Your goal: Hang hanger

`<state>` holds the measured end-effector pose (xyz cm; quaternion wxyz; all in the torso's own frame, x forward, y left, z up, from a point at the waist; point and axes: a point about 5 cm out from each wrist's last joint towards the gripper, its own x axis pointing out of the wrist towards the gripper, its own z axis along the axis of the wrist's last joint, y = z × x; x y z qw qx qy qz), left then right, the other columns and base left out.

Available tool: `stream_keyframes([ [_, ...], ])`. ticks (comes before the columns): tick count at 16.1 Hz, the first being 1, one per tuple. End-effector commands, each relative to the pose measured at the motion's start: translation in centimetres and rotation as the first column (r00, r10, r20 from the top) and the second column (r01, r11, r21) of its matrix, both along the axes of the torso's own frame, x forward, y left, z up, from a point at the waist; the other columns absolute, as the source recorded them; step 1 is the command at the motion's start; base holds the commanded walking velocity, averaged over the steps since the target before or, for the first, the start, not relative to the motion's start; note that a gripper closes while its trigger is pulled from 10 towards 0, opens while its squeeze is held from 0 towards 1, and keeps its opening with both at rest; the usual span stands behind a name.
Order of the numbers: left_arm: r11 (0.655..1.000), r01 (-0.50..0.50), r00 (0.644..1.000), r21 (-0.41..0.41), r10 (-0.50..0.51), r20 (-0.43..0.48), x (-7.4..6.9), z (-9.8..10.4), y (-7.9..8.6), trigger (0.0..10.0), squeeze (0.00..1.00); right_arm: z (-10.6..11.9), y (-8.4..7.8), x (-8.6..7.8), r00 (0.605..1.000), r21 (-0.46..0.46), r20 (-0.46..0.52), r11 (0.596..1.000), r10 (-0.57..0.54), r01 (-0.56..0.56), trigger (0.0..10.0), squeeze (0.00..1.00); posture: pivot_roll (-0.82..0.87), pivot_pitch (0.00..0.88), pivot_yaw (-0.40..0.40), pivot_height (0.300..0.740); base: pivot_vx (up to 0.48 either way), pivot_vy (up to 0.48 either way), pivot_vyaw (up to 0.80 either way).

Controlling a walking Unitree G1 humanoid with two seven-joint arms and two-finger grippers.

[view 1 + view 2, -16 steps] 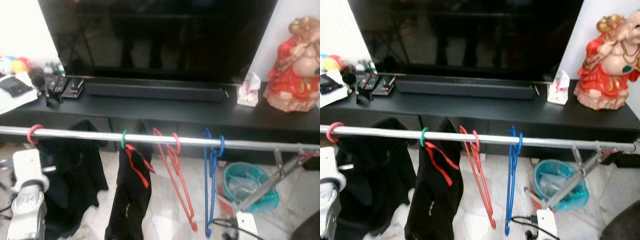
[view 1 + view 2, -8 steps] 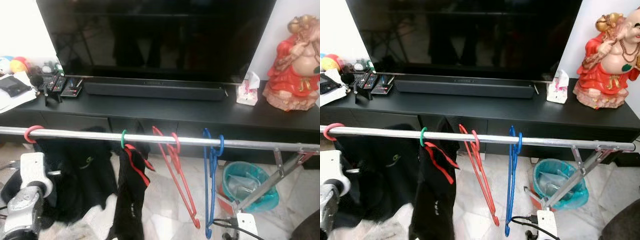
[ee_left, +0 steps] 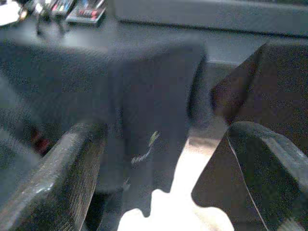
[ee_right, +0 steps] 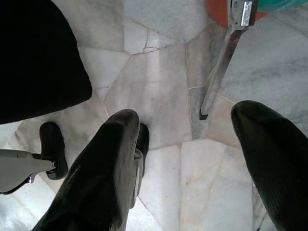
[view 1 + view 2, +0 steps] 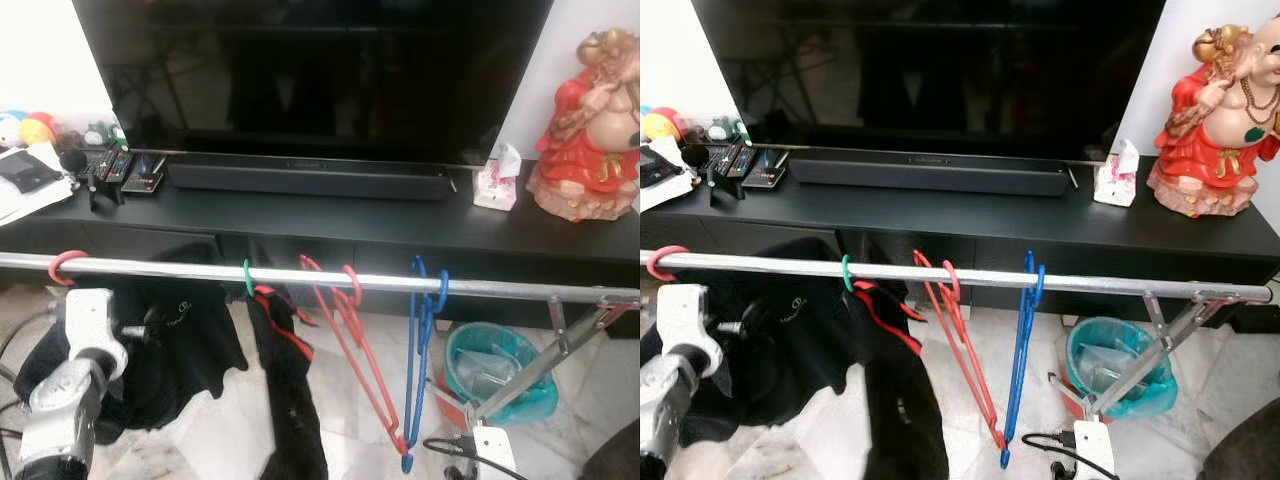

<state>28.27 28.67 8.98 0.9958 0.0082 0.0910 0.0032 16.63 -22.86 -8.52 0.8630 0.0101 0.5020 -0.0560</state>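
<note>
Hangers hang on the silver rail (image 5: 330, 280): a pink hook (image 5: 62, 266) carrying a black shirt (image 5: 180, 340), a green hook (image 5: 248, 277) with a black red-trimmed garment (image 5: 290, 400), a bare red hanger (image 5: 350, 340) and a bare blue hanger (image 5: 420, 340). The left gripper (image 3: 159, 192), jaws wide with nothing between them, faces the black shirt just ahead. The right gripper (image 4: 187, 178), jaws wide too, points at the marble floor (image 4: 159, 86), well apart from the rail.

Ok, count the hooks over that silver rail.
4, left to right on the rail: a pink hook, a green hook, a red hook, a blue hook. More may hang beyond the frame edge.
</note>
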Motion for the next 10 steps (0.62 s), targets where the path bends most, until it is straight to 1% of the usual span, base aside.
stream_keyframes([
  [1,0.998,0.05,0.998,0.032,-0.051,0.032,0.3,1.7,-0.4,10.0,0.0,0.0,-0.1,-0.1,1.0,0.004,-0.003,1.0,-0.009,0.009,10.0,0.0,0.13,0.0,-0.015,0.74,0.0,0.0,0.0],
  [2,0.996,0.08,0.995,0.04,-0.083,0.058,0.3,2.9,-0.8,10.0,0.0,0.0,-0.1,-0.1,1.0,0.003,-0.004,1.0,-0.009,0.009,10.0,0.0,0.13,0.0,-0.016,0.74,0.0,0.0,0.0],
  [3,0.994,0.091,0.994,0.052,-0.094,0.06,0.3,3.2,-0.8,10.0,0.0,0.0,-0.1,-0.1,1.0,0.004,-0.004,1.0,-0.009,0.009,10.0,0.0,0.13,0.0,-0.016,0.74,0.0,0.0,0.0],
  [6,0.978,0.164,0.986,0.132,-0.166,0.006,-0.8,4.4,-0.4,10.0,0.0,0.0,-0.1,0.0,1.0,0.004,-0.004,1.0,-0.006,0.006,10.0,0.0,0.15,0.0,-0.021,0.74,0.0,0.0,0.0],
  [7,0.97,0.143,0.99,0.198,-0.138,-0.039,-1.5,4.9,0.7,10.0,0.0,0.0,-0.1,0.0,1.0,0.004,-0.005,1.0,-0.003,0.003,10.0,0.0,0.15,0.0,-0.021,0.74,0.0,0.0,0.0],
  [8,0.968,0.116,0.993,0.221,-0.11,-0.043,-1.6,5.1,1.2,10.0,0.0,0.0,-0.1,0.0,1.0,0.004,-0.005,1.0,-0.002,0.002,10.0,0.0,0.15,0.0,-0.021,0.74,0.0,0.0,0.0],
  [9,0.965,-0.013,1.0,0.263,0.018,-0.019,-2.1,5.6,2.8,10.0,0.0,0.0,-0.1,0.0,1.0,0.004,-0.005,1.0,0.0,0.0,10.0,0.0,0.15,0.0,-0.02,0.74,0.0,0.0,0.0],
  [10,0.949,-0.133,0.991,0.286,0.136,0.009,-2.7,5.7,4.1,10.0,0.0,0.0,-0.1,0.0,1.0,0.004,-0.005,1.0,0.0,0.0,10.0,0.0,0.15,0.0,-0.018,0.74,0.0,0.0,0.0],
])
